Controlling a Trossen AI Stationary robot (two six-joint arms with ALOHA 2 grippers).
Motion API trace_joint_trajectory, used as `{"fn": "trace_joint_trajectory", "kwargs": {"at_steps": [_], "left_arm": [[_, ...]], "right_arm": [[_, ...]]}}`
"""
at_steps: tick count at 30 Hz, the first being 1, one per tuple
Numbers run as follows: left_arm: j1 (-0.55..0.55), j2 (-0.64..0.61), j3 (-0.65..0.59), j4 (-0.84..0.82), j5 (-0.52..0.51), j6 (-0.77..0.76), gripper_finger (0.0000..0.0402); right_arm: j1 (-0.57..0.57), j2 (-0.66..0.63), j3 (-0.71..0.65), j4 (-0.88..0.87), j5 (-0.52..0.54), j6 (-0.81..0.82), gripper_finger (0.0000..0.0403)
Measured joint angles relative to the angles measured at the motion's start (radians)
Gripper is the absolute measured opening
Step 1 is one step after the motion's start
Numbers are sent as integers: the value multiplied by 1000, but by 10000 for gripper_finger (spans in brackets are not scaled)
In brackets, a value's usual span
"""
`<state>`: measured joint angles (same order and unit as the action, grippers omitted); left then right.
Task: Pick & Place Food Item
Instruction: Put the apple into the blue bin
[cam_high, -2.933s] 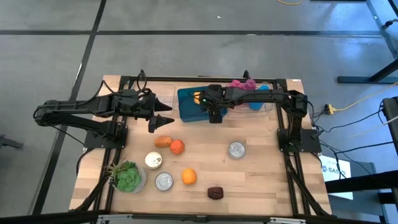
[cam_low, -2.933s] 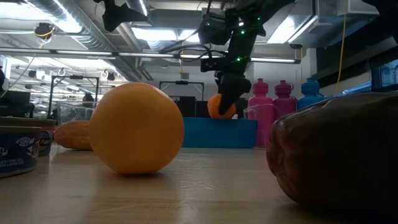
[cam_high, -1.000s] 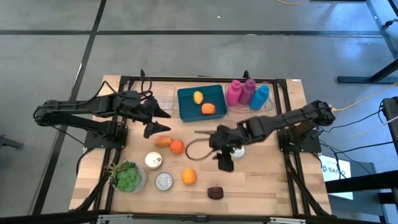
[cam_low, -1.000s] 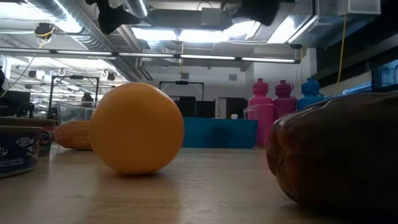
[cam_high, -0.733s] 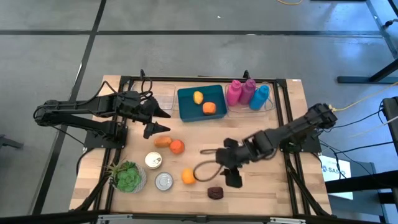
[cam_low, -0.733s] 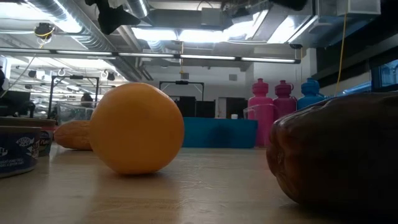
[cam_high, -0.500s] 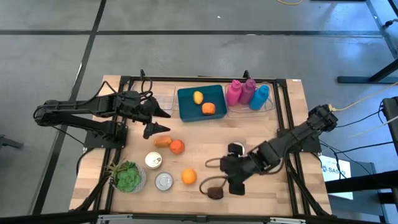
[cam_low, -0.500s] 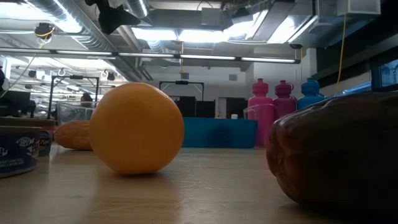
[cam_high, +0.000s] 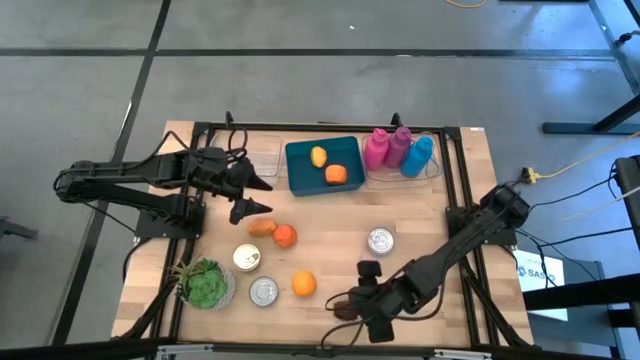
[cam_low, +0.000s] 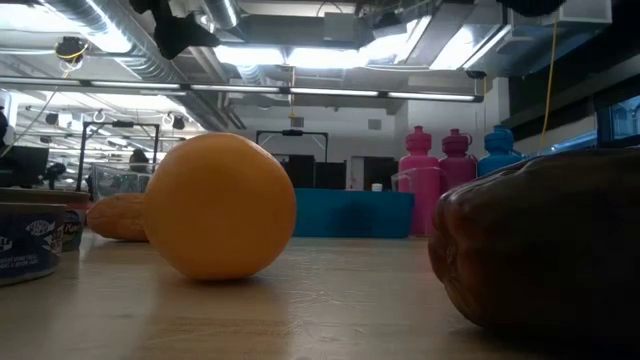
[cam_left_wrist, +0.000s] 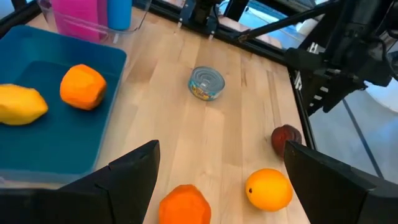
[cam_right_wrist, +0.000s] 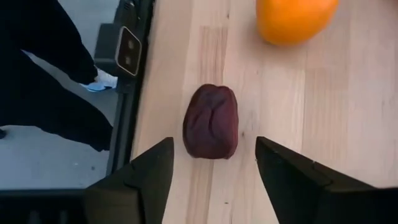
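A dark maroon food item (cam_right_wrist: 210, 121) lies near the table's front edge, also seen as the maroon item (cam_high: 345, 308) from above. My right gripper (cam_right_wrist: 213, 152) hovers over it, open, one finger on each side and touching nothing; from above the right gripper (cam_high: 358, 300) sits at the end of the outstretched arm. A round orange (cam_high: 303, 284) rests just to its left. The blue bin (cam_high: 300, 178) at the back holds a yellow lemon (cam_high: 318, 156) and an orange fruit (cam_high: 335, 174). My left gripper (cam_high: 262, 195) waits open at the left, holding nothing.
Three cans (cam_high: 380, 240), (cam_high: 247, 258), (cam_high: 263, 291) stand on the table. An orange-red fruit (cam_high: 285, 236) and a brown item (cam_high: 262, 227) lie left of centre. A potted plant (cam_high: 205, 283) is front left. Pink bottles (cam_high: 378, 150) and a blue bottle (cam_high: 420, 155) stand beside the bin.
My right arm left the bin, where its orange fruit now lies, swung to the front edge over the maroon item and closed its fingers slightly. The left arm lowered and turned slightly.
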<state>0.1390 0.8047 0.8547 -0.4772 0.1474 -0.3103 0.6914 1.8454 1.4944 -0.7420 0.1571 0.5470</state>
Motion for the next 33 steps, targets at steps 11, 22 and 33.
{"fn": "trace_joint_trajectory", "kwargs": {"at_steps": [11, 22, 33], "left_arm": [[0, 0, 0, -34, 0, 0, 331], [0, 0, 0, -52, 3, 0, 331], [0, 0, 0, -80, 5, -9, 331]], "right_arm": [[-3, 108, 0, 87, -105, -5, 270], [-23, 159, 0, 97, -68, -46, 293], [-29, 196, 0, 149, -88, -61, 293]]}}
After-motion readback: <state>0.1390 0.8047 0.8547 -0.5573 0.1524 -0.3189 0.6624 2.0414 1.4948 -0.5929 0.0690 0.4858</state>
